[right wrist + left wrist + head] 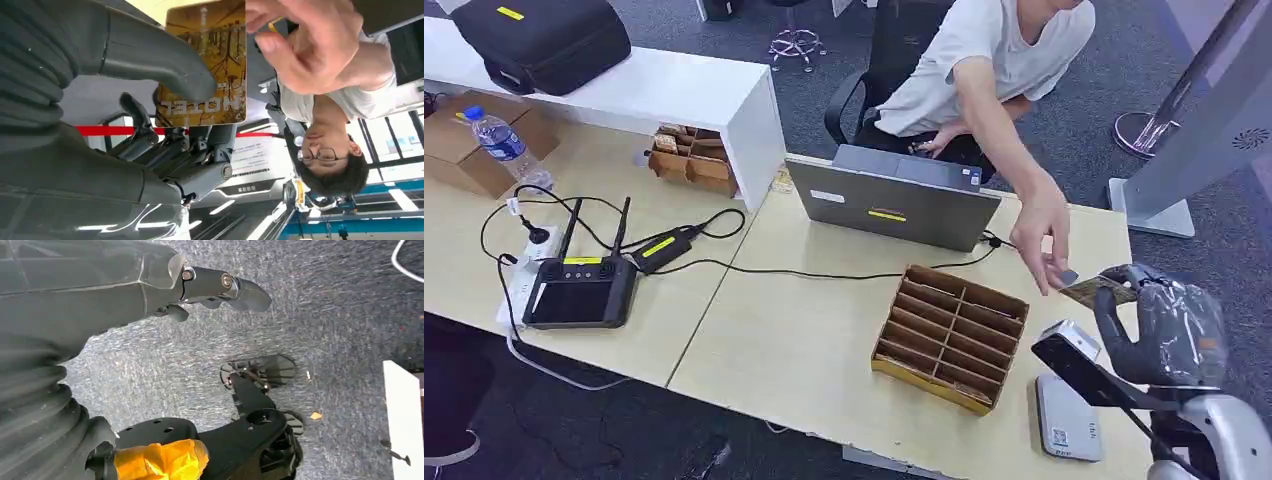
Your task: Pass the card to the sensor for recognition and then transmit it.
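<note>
Near the desk's (pixel 804 350) right edge, the right hand (pixel 1159 325) grips one card (pixel 1099 291). One person's hand (pixel 1046 245) touches it. The left hand (pixel 150 285) holds nothing, fingers apart.

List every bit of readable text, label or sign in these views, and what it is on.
"HOTEL": on the card, held in the right hand; seen turned in the right wrist view.
Yellow stickers on the laptop, controller, charger and black bag: too small to read.
QR-style mark on the white reader: unreadable.
Printed sign behind the hand: blurred.
</note>
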Controlling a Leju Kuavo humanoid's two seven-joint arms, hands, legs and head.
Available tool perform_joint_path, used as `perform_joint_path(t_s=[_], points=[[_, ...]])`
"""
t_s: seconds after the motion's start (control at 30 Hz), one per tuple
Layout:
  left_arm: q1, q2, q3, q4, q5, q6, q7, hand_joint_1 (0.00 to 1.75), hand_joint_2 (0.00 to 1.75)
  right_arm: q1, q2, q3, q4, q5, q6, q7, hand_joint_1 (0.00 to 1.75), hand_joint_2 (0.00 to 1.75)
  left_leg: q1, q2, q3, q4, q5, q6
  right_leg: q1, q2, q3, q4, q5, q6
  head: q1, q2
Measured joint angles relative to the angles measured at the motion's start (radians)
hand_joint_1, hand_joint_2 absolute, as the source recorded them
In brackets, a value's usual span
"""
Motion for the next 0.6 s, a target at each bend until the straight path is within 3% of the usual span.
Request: perform_joint_path(t_s=[0.37, 0.6], points=[[0.000, 0.000, -0.005, 0.000, -0.015, 0.011, -0.010, 0.00, 1.75, 0.028, -0.004, -0.023, -0.006, -0.006, -0.013, -0.019, 1.75, 1.75, 0.000, 0.000, 0.000, 0.000, 0.000, 0.000, 0.000, 0.000, 0.000, 0.000, 0.000, 0.000, 0.000, 0.000], [0.000, 0.000, -0.005, 0.000, -0.014, 0.023, 0.002, 0.00, 1.75, 0.108, -0.005, -0.045, -0.034, 0.020, -0.097, -0.056, 1.75, 1.75, 0.000, 0.000, 0.000, 0.000, 0.000, 0.000, 0.000, 0.000, 0.000, 0.000, 0.000, 0.000, 0.000, 0.000]])
